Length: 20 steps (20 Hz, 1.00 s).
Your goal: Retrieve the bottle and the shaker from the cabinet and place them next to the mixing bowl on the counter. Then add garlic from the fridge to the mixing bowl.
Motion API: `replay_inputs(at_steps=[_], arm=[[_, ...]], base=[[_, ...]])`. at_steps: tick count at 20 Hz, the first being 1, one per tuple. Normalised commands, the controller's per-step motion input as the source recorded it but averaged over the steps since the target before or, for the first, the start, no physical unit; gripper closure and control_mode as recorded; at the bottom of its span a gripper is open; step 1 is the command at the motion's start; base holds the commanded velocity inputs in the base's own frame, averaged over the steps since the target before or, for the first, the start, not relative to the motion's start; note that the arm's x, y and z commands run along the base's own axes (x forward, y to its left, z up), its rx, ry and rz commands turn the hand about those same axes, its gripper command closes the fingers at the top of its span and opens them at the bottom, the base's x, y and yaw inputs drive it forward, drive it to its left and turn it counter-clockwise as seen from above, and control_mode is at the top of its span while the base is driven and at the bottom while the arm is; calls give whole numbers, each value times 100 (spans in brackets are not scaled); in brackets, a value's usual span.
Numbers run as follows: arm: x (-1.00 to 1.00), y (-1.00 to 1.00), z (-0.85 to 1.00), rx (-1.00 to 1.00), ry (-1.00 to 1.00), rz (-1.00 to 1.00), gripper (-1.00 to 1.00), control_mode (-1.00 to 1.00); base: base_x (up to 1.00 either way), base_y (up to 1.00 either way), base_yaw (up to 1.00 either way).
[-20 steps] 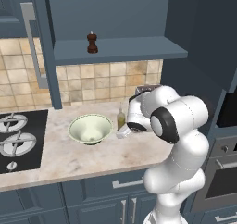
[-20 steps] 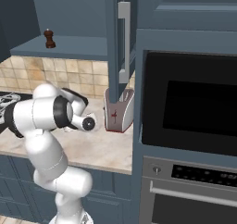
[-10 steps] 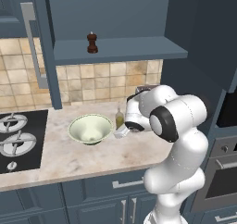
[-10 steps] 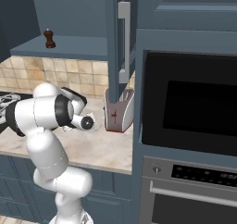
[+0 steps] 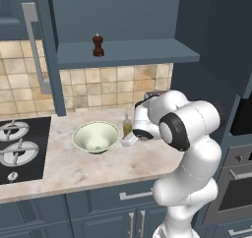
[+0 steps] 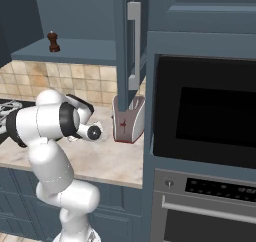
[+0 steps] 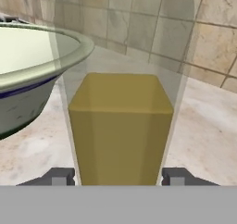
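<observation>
- The beige marbled stone counter [image 5: 74, 170] lay bare along its front edge, ahead of the bowl.
- The dark blue-grey wall cabinet [image 5: 128, 52] stood open, its shelf mostly free.
- The wide pale green-cream mixing bowl [image 5: 96, 136] sat mid-counter, beside the black hob [image 5: 19, 151].
- The tall slim bottle of yellow-olive liquid [image 7: 121, 126] stood on the counter just right of the bowl's rim.
- The jaws flanked the bottle's base, closed on its glass walls.
- The small dark reddish-brown wooden shaker [image 5: 98, 45] stood upright on the shelf.
</observation>
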Motion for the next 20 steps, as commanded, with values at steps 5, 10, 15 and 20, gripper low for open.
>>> replay_inputs(at_steps=[5,10,15,20], arm=[[0,0,0,0,1,0,-100,-100],[0,-4,0,0,0,0,-100,-100],[-2,-11,0,0,0,0,-100,-100],[-8,-3,5,0,0,0,-100,-100]], base=[[0,0,0],[0,0,0],[0,0,0],[0,0,0]])
